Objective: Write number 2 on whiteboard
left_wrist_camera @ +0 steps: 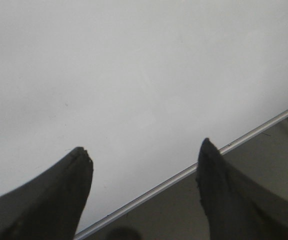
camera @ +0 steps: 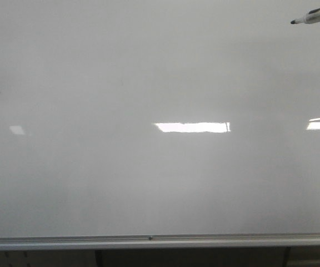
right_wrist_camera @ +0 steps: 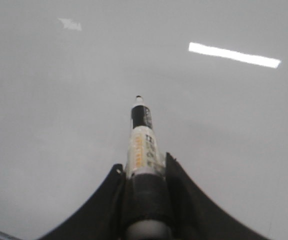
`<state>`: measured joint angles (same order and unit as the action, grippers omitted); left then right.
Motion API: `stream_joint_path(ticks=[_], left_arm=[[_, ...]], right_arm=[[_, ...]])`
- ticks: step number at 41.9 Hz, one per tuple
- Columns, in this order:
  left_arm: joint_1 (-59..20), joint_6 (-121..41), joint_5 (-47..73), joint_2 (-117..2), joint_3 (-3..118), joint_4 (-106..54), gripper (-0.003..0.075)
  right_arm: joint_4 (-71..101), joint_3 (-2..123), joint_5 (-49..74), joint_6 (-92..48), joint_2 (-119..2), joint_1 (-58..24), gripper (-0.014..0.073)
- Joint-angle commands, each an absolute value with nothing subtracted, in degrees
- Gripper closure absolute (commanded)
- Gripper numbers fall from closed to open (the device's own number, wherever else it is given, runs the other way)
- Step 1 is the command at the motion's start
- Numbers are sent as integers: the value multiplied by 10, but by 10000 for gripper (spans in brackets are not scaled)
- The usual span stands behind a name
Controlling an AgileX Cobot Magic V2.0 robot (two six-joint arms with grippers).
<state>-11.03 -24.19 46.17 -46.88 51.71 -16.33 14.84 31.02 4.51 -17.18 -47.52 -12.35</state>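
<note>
Between the right fingers (right_wrist_camera: 145, 172) a marker (right_wrist_camera: 143, 137) is sitting clamped, its barrel pinched at the taped rear end and its black tip pointing straight ahead of them toward the whiteboard (right_wrist_camera: 59, 125); whether the tip is touching the board or hanging just short of it cannot be told from the wrist view. From the front the marker (camera: 314, 16) is showing only at the upper right corner, the arm itself being out of frame, and the whiteboard (camera: 149, 178) is lying blank all over, crossed only by bright light reflections; no number 2 is appearing anywhere on it yet.

The left fingers (left_wrist_camera: 144, 175) are standing wide apart and gripping nothing, with the board's bare surface and its silver rail (left_wrist_camera: 184, 172) running ahead of and between them; that arm seems to be idling.

Judging by the clean board, the approach step is the one in hand: pen grasped, writing not begun. The next move is likely calling for the tip to be carried to a suitable spot on the board, pressed on lightly, then drawn through a curled top, a slant downward and a base stroke, with steady contact so the line is not breaking.
</note>
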Motion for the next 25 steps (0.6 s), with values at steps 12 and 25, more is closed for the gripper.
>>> stream_joint_path(ticks=[12, 25], left_arm=[[-111, -236, 414, -465, 532, -180, 278], [-111, -236, 404, -465, 532, -180, 278]], right_arm=[[103, 328, -213, -175, -607, -171, 540], [81, 354, -291, -175, -701, -190, 540]])
